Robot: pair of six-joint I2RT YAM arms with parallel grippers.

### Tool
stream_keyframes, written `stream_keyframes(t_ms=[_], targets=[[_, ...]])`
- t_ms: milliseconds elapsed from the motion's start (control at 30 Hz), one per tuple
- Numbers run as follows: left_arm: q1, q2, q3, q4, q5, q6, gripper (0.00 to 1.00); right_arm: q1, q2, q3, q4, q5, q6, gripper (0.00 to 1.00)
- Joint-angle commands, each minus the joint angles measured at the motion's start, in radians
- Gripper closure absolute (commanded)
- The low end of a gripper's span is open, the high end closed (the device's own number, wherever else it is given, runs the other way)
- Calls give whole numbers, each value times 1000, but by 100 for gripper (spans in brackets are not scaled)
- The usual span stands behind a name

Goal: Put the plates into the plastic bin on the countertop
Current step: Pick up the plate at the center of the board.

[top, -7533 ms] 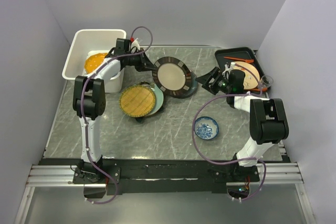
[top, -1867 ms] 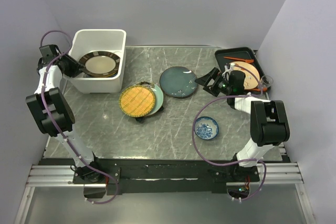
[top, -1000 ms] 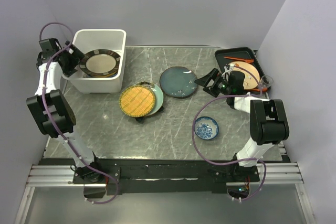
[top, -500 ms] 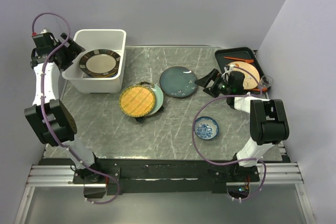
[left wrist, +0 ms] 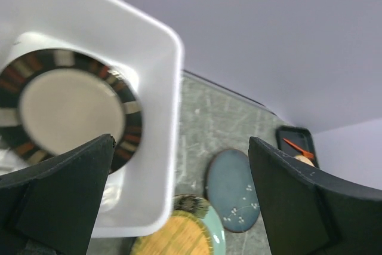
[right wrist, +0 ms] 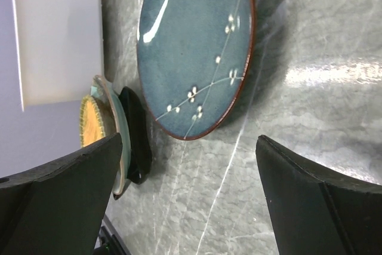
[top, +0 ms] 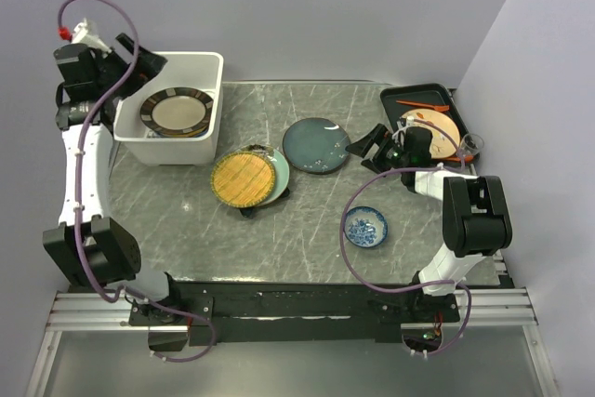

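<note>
Lying before right claw (right wrist: 190,141): grey-blue plate (right wrist: 194,52)

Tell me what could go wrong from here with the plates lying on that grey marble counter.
1. The grey-blue blossom-painted plate lies flat on the grey marble-look countertop; the open right gripper beside it might shove it instead of getting under its rim.
2. The yellow woven-pattern plate tops a stack; lifting it could drag the pale green plate beneath along.
</note>
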Motion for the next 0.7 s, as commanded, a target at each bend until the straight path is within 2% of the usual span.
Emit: stream_keyframes(t_ms=[0,267,333,367,500,667], targets=[[-103,-28,29,72,22,26,0,4,-38,46,-52,51,-40,0],[-253,31,53,79,34,48,1,4,-13,60,-109,120,-45,2],[-259,43,49,85,41,48,1,4,13,66,-94,112,-34,5],[-302,48,46,89,44,43,1,6,23,68,-85,108,-21,7],[-354,75,38,92,39,43,1,9,70,91,-57,85,0,19],[-419,103,30,96,31,45,1,32,121,137,-69,95,7,25]])
